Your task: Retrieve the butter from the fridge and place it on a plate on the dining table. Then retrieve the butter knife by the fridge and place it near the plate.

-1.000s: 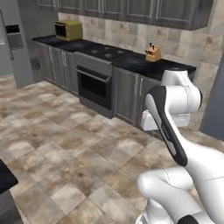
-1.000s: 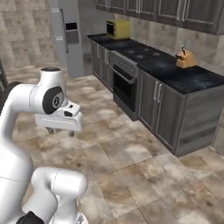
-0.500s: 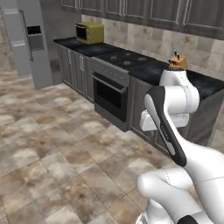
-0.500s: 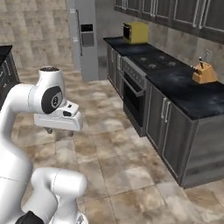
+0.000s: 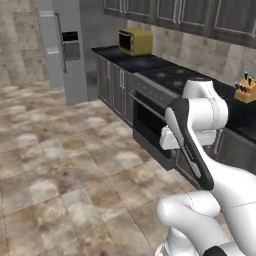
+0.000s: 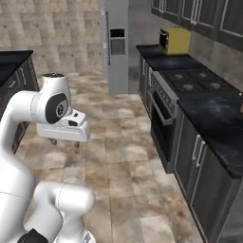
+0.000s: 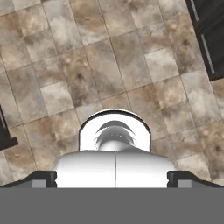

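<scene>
- One tall grey fridge [image 5: 64, 50] stands upright at the far end of the kitchen, its long axis vertical and its doors shut; from the right base camera it [image 6: 116, 45] faces the tiled floor, with a small black display panel on the door.
- Just beside the fridge begins a black counter [image 5: 131, 59] that runs along the wall over grey cabinets, with a built-in oven [image 5: 150, 125] set below a stovetop.
- One yellow microwave [image 5: 135, 41] sits on that counter near the fridge.
- From the left base camera, a wooden knife block [image 5: 246, 89] stands on the counter further along, past the arm's white elbow.
- From the right base camera, the corner of a second black top [image 6: 10, 59] shows at the left edge, across the floor from the oven.
- That same camera shows the gripper [image 6: 65, 141] hanging off the folded arm, pointing down at the floor; its fingers stand wide apart and hold nothing.
- From the hand camera, brown stone floor tiles [image 7: 109, 61] lie straight below, with dark cabinet fronts [image 7: 209, 35] at the upper right edge.
- Wide bare floor [image 6: 114, 156] lies open between the robot, the oven and the fridge.
</scene>
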